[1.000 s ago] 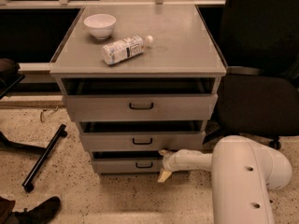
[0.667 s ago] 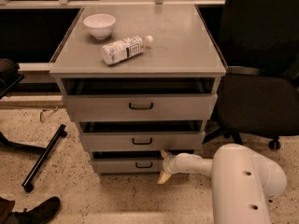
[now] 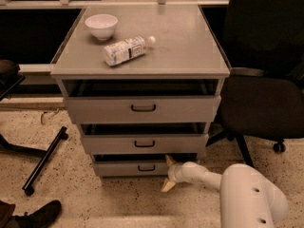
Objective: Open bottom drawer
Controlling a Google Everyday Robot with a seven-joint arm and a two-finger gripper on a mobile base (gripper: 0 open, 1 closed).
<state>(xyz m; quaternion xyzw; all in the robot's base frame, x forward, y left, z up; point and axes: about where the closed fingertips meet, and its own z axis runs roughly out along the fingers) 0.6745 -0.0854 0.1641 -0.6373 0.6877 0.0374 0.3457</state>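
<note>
Cabinet [image 3: 190,56], grey, one of them, flat top with its front edge overhanging three drawers stacked below. A dark gap shows above each front. One black office chair [image 3: 266,103] stands just beside the cabinet's right side, with a base leg reaching toward the cabinet foot. One white robot arm [image 3: 249,196] comes in from lower right, low over the floor [image 3: 114,198]. The speckled floor before the fronts lies open on the left, out to one black bar [image 3: 45,160] lying well apart. Top drawer [image 3: 104,110] is widest, the middle drawer [image 3: 109,144] smaller, and the bottom drawer [image 3: 118,168] is narrowest and lowest, just above the floor, with a black loop handle [image 3: 146,167] at its centre. One bottle [image 3: 127,50] lies on its side on the top, and one white bowl [image 3: 101,25] sits behind it, near but apart. Gripper [image 3: 168,173] is at the right end of the bottom drawer front, beside the handle, with its two tan fingers [image 3: 167,185] spread apart, holding nothing. Against a second ago: the arm's bulk sits lower in view, the gripper has moved down, and the fronts are as they were.
</note>
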